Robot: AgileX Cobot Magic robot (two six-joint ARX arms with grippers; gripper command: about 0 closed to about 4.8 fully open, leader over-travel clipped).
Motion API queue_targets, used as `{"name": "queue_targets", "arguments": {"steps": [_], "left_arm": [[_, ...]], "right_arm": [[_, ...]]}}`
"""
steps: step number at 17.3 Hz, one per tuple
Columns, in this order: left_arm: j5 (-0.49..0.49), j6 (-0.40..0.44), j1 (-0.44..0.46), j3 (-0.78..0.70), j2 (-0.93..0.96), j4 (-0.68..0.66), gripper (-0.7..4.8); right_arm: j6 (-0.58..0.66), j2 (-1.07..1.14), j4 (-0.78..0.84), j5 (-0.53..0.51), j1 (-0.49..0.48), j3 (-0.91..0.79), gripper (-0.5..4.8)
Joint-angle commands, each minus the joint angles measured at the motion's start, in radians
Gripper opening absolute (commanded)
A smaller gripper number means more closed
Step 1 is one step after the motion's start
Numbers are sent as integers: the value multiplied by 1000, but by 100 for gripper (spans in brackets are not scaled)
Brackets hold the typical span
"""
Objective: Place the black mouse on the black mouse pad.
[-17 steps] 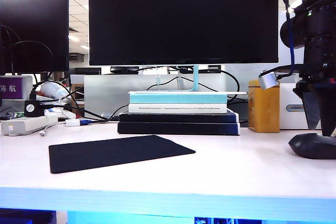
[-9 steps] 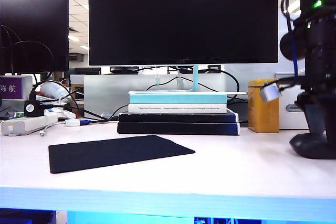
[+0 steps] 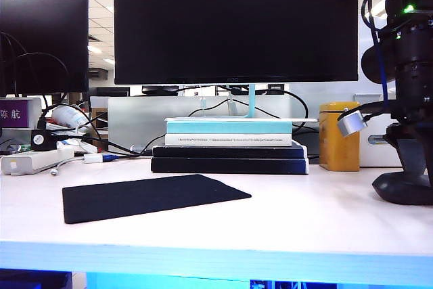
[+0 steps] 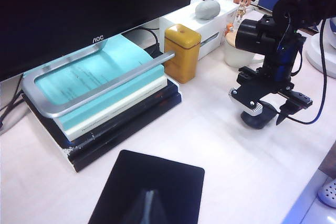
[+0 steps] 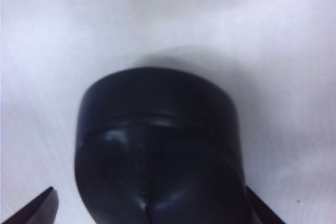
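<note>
Our right gripper [image 4: 269,109] is at the right edge of the exterior view, its jaws spread wide and straddling the black mouse [image 3: 402,188] without clamping it; the right wrist view shows one finger tip on either side of the mouse body. A second ago the fingers hung just above the mouse; since then the arm has sunk, so the mouse now sits between them. We judge that closing is the next step.

The mouse rests on the white table [image 3: 291,221] at lower right, well apart from the black mouse pad [image 3: 152,196] at lower left. Our left gripper [image 4: 148,209] hovers over the pad; it is closed and empty.
</note>
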Motion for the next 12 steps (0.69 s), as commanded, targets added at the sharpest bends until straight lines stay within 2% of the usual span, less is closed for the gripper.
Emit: {"name": "queue_targets", "arguments": {"steps": [1,11,12], "left_arm": [[1,8,2,5,-3,22,-5],[1,8,2,5,-3,22,-5],[2,7,2,5,-3,22,-5]], "right_arm": [[-6,-1,21,2,1,1,479],[-3,19,59,1,11,1,479],[-3,19,56,1,12,1,459]]}}
